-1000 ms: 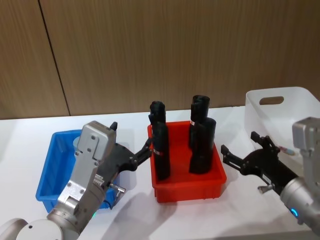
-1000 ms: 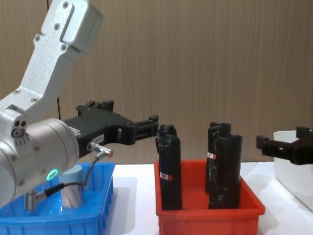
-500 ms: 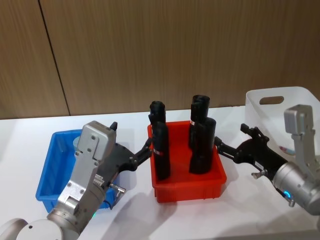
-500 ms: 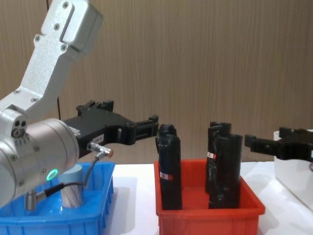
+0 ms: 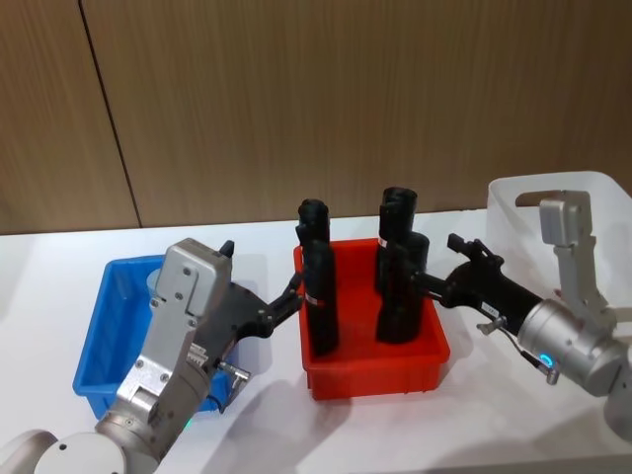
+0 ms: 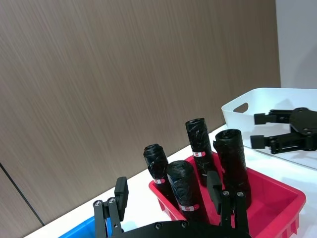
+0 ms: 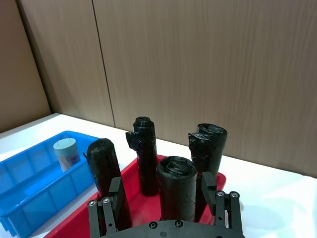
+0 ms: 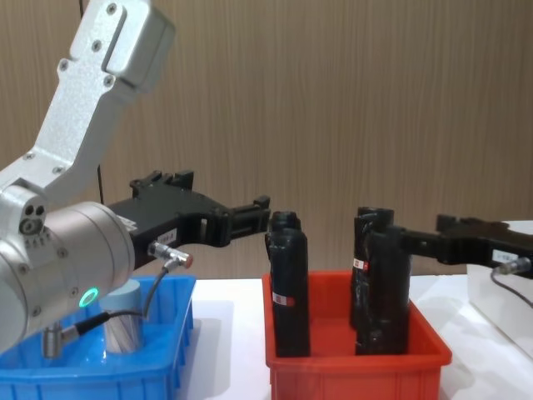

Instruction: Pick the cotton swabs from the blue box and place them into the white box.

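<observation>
So, cotton swabs (image 7: 65, 151): 1 tub, I judged it light, slick (take the sidewall).
left gripper (image 6: 167, 189): stood spread, empty.
right gripper (image 7: 161, 187): stood spread, empty.

Bright blue box (image 5: 107, 314), red bin (image 5: 375, 374), black rolls (image 5: 319, 296), white box (image 5: 612, 215), brown wood-grain wall (image 5: 296, 99)

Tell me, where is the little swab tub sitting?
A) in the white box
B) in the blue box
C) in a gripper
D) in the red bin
B: the swab tub stands upright in the blue box, while the red bin holds black rolls.
</observation>
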`<state>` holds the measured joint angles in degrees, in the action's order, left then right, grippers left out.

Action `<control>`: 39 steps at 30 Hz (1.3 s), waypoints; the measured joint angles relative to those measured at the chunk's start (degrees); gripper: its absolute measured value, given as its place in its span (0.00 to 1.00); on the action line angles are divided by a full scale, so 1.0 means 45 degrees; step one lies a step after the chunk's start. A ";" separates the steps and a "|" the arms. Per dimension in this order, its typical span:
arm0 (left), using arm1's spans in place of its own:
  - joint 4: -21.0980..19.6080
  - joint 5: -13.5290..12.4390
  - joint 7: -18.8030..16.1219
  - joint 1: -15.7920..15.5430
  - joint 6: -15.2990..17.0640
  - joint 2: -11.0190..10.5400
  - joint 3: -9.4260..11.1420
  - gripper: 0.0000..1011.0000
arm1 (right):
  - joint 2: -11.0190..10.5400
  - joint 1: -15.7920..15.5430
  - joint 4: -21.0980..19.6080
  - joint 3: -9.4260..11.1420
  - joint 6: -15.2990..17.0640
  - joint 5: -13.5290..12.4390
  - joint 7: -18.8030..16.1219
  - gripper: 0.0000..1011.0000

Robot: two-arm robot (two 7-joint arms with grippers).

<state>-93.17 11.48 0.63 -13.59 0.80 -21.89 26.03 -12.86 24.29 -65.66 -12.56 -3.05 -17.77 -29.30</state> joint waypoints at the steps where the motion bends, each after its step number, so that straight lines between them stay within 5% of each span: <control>1: 0.0000 0.0000 0.0000 0.0000 -0.0001 0.0000 0.0000 0.99 | 0.0039 0.0116 0.0180 -0.0012 -0.0040 -0.0009 -0.0070 0.99; 16: 0.0000 0.0000 0.0000 0.0001 0.0000 0.0000 0.0000 0.99 | 0.0580 0.1717 0.2714 -0.0204 -0.0843 -0.0126 -0.1118 0.99; 39: 0.0000 0.0000 0.0000 0.0000 0.0000 0.0000 0.0000 0.99 | 0.0905 0.2967 0.4852 -0.0242 -0.1678 -0.0012 -0.1505 0.99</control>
<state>-93.17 11.48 0.63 -13.59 0.79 -21.90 26.03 -8.79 37.64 -43.82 -13.65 -10.60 -17.82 -36.08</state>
